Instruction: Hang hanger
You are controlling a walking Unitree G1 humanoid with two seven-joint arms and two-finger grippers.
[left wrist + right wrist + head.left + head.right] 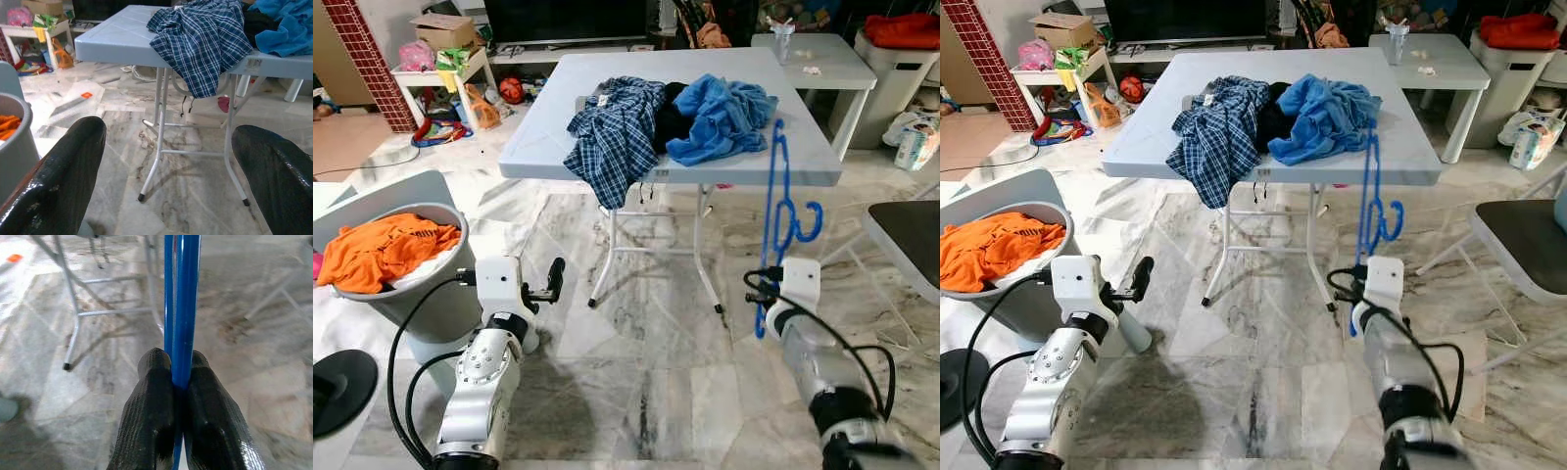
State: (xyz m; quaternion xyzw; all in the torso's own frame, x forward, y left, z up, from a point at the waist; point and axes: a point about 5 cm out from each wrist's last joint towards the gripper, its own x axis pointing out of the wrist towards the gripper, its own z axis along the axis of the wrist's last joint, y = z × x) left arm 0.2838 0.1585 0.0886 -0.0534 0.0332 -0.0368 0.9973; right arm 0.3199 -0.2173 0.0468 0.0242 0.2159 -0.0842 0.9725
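The right gripper point(180, 382) is clamped on the blue hanger point(776, 211), its 2 fingers pinching a thin bar low down so the frame stands upright in front of the table point(548, 147), hook point(811, 222) off to the side; the left gripper point(552, 281) hangs spread and empty near the bin point(431, 294). It looks light, stiff, smooth plastic (likely to twist in a pinch); I'd keep the hold firm and the hook free; no rail to be seen.

Glossy blue plastic hanger point(775, 211); matt plastic table point(548, 108); polished marble floor point(646, 382); cloth shirts point(617, 127).
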